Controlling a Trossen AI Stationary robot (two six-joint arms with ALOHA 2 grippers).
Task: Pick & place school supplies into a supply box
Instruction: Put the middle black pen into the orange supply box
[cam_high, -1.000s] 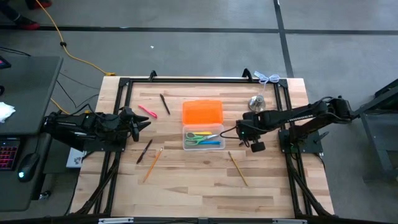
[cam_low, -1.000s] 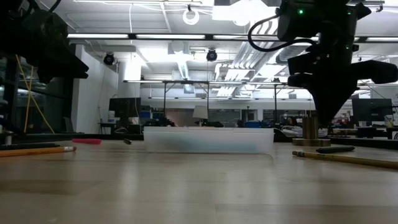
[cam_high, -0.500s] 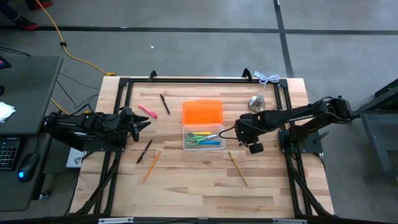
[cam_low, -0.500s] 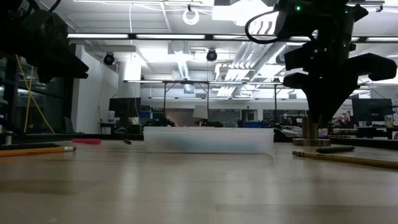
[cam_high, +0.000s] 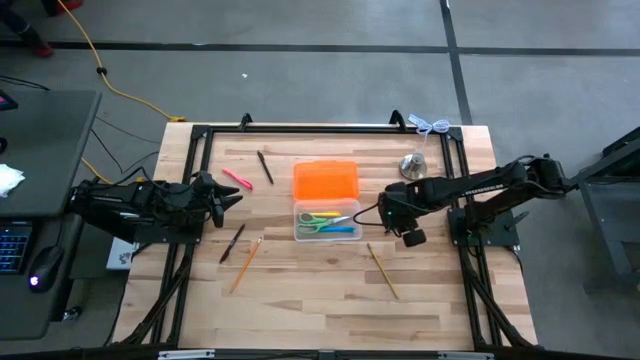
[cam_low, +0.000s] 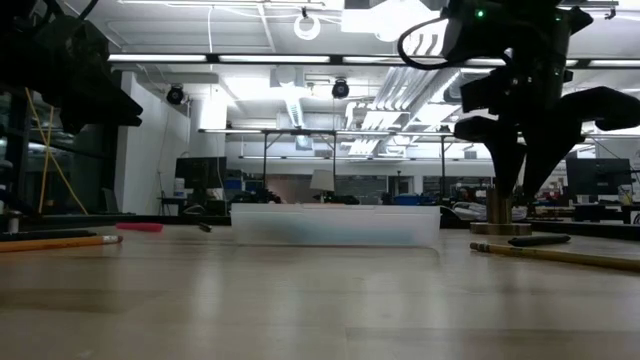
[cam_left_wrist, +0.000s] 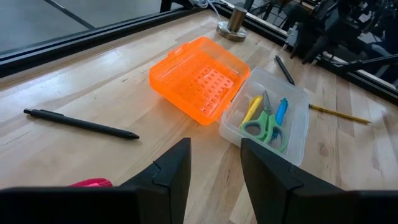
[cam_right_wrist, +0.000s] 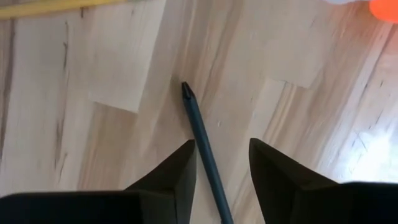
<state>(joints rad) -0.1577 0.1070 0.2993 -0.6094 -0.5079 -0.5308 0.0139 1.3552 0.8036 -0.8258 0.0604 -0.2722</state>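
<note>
The dark pen (cam_right_wrist: 202, 140) lay flat on the worktop (cam_high: 320, 300), at three o'clock from the supply box (cam_high: 327, 221), with the right claw (cam_high: 392, 213) straddling it. A second earlier those fingers were nearly together; now they stood apart, so the grasp looked about to begin. The silver bell-shaped object (cam_high: 412, 165) stood near. The left claw (cam_high: 222, 197), fingers apart, waited at nine o'clock.

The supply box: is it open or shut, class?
Open. The orange lid lies flat beside the clear box; scissors show inside.
</note>
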